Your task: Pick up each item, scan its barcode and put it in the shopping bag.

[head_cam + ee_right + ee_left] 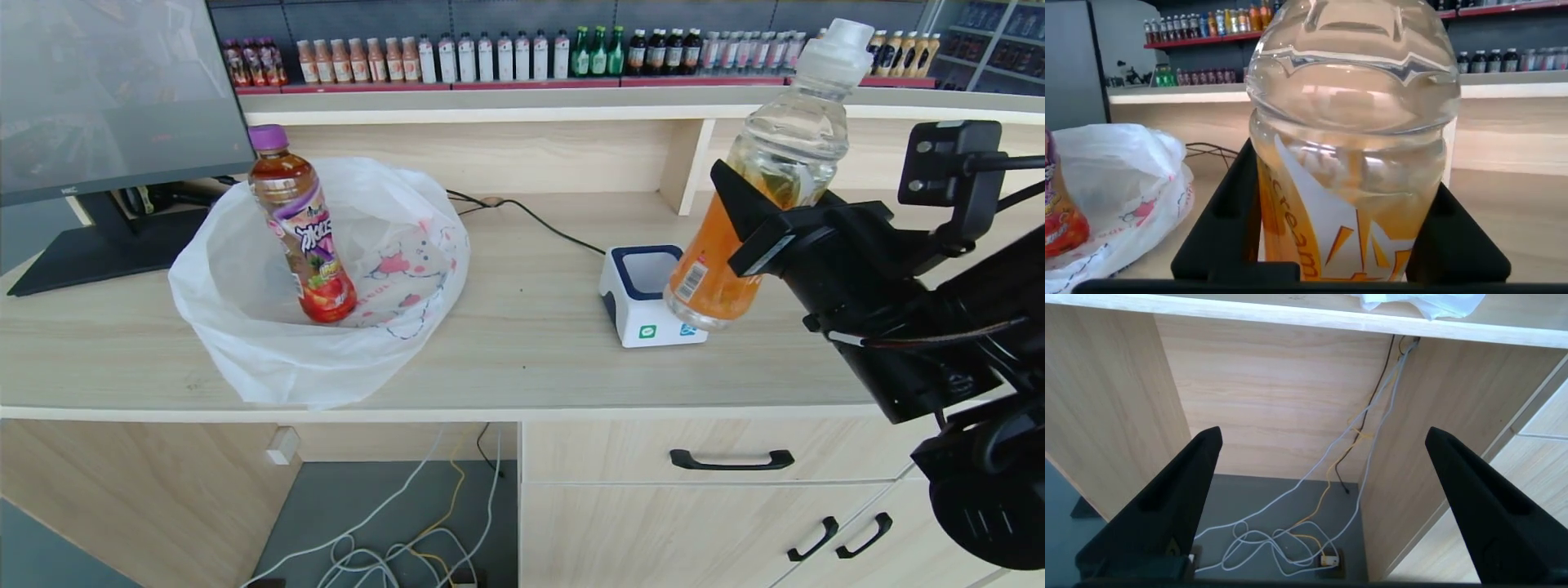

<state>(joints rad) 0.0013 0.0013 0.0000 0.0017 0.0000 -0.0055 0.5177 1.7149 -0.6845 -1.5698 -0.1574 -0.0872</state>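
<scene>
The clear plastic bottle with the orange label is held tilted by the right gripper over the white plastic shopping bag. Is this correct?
No. In the head view the right gripper holds the clear plastic bottle tilted over the white and blue scanner box; the white plastic shopping bag lies apart.

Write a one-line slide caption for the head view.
Right end effector holds an orange bottle at the scanner; a purple-capped bottle sits in the shopping bag.
</scene>
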